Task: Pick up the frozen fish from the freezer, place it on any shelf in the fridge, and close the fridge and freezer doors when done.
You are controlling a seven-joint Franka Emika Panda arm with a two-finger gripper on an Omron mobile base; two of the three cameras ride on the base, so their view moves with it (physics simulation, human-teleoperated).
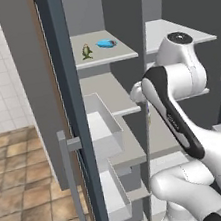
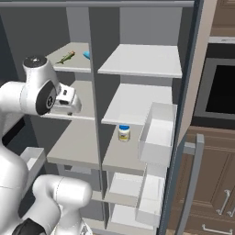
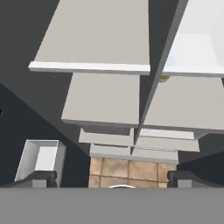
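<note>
While my gripper hangs spread and empty below the freezer's top shelf, reaching up could nudge the blue oval or knock the frozen fish off the front edge.

Matt, smooth slate-grey skin on the open freezer door, with a duller grey bar handle (metal-looking, no shine). Flat light-grey shelves in the fridge, plastic in look, unmarked. White bins, smooth and faintly bright. Glossy green-yellow finish on the frozen fish; shiny blue on the small oval object beside it. Glossy white shell on the arm, dark joints satin. Rough-toned brown floor tiles; warm wood cabinet fronts far right.
</note>
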